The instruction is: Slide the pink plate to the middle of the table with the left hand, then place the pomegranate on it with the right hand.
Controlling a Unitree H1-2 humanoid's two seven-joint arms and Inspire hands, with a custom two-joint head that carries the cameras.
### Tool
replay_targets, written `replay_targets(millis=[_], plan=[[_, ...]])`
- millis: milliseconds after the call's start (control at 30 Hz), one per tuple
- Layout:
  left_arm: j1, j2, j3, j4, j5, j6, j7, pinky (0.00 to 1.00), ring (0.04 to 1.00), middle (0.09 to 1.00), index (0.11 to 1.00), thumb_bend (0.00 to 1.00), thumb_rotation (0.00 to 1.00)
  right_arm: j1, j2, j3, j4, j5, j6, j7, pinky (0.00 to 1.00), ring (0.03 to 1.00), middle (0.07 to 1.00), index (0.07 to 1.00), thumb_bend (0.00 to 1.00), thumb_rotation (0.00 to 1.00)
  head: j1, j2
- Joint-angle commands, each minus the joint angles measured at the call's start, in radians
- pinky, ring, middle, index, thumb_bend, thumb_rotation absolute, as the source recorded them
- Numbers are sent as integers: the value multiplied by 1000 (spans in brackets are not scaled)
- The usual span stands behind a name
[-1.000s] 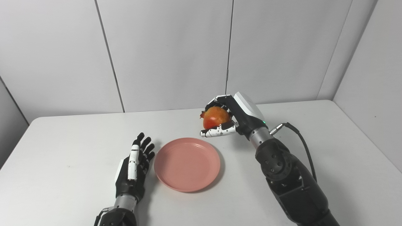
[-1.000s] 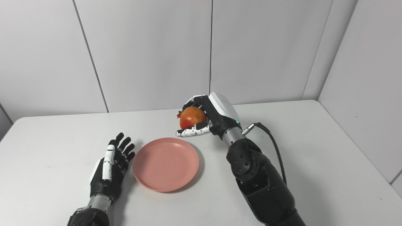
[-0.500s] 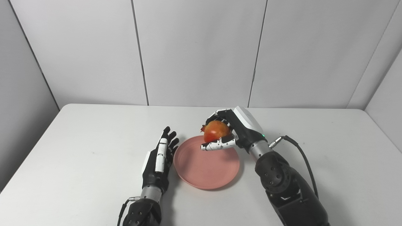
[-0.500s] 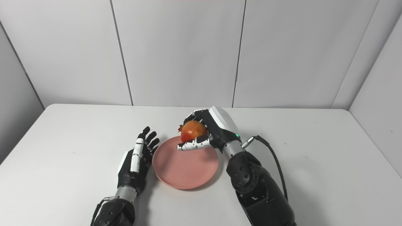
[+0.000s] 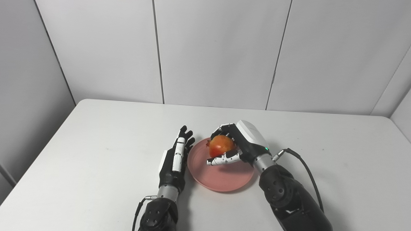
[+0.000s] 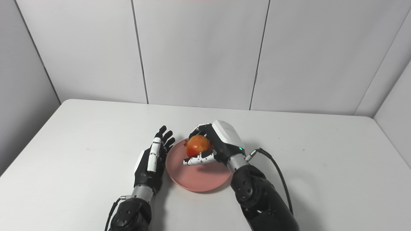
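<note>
Right hand (image 5: 239, 146) fingers curled tight around pomegranate (image 5: 220, 146), held over far part of pink plate (image 5: 221, 176). Left hand (image 5: 175, 160) fingers straight, slightly spread, empty, just beside plate's left rim on white table (image 5: 96, 154).

A robot test booth in a lab

A plain white table (image 5: 96, 154) fills the lower frame, boxed in at the back and on both sides by bare grey-white wall panels (image 5: 218, 51) with dark vertical seams. No household furnishings show; a black cable (image 5: 308, 173) runs along a robot arm at lower right.
</note>
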Motion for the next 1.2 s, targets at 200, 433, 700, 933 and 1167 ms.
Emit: replay_targets(millis=[200, 433, 700, 933, 1167], plan=[[-25, -17, -6, 3, 11, -10, 15, 950, 941, 950, 954, 427, 1000, -14, 5, 5, -7, -34, -76, -49, 299, 376, 445, 526, 465, 91, 11, 17], [-27, -14, -6, 3, 13, -10, 9, 955, 950, 957, 958, 438, 1000, 2, -13, 38, 23, -114, -156, -125, 230, 304, 386, 494, 458, 63, 10, 24], [-27, -15, -4, 3, 4, -13, 4, 948, 946, 954, 955, 436, 1000, 6, -24, 55, 65, -183, -214, -197, 216, 287, 370, 481, 468, 83, 9, 24], [-26, -14, -5, -3, 5, -6, 3, 944, 946, 954, 957, 439, 1000, 9, -29, 64, 81, -219, -230, -220, 227, 294, 378, 469, 451, 116, 6, 30], [-26, -13, -5, -5, 4, -3, 3, 943, 946, 953, 955, 438, 1000, 12, -29, 63, 86, -232, -234, -224, 403, 514, 605, 665, 450, 195, 1, 30]])
